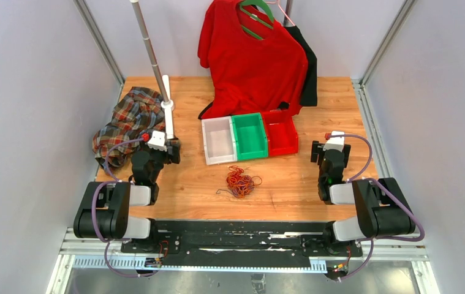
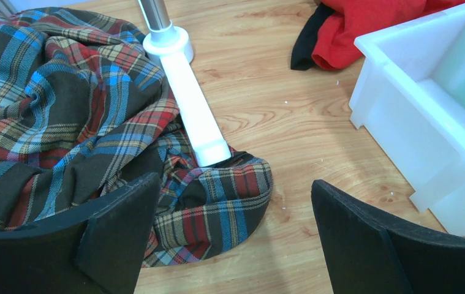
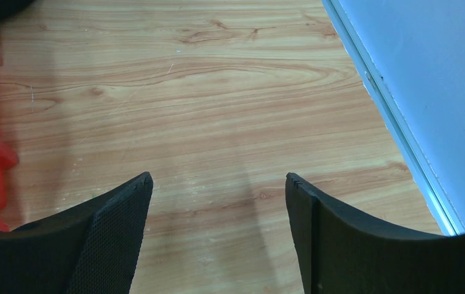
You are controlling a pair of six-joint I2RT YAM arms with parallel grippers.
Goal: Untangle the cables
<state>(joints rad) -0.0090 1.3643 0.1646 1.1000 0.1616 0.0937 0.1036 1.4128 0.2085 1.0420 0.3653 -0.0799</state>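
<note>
Cables (image 1: 240,182) lie in a small loose tangle of red, orange and purple strands on the wooden tabletop (image 1: 297,184), toward its near edge and roughly midway between the two arms, touched by neither. Just beyond the tangle stands a row of three open bins pressed side by side (the row sits slightly askew to the tabletop's edge): a white bin (image 1: 218,140) on the left, a green bin (image 1: 249,136) in the middle and a red bin (image 1: 282,136) on the right. The left gripper (image 2: 234,184) hovers over the left part of the tabletop with its jaws spread wide and nothing between them, well apart from the cables. Its wrist view looks onto a plaid shirt (image 2: 64,110) crumpled in a heap, one fold of which wraps the end of the white foot (image 2: 196,116) that carries a metal pole (image 1: 150,49). The right gripper (image 3: 219,177) is likewise wide open and empty, above bare wood near the right edge of the tabletop, with the red bin's side at the left of its wrist view and the pale enclosure wall (image 3: 426,79) at the right. Behind the bins a red T-shirt (image 1: 251,55) hangs on a green hanger (image 1: 255,15), its hem reaching down to the tabletop, and a black garment (image 1: 308,67) hangs just behind it to the right.
</note>
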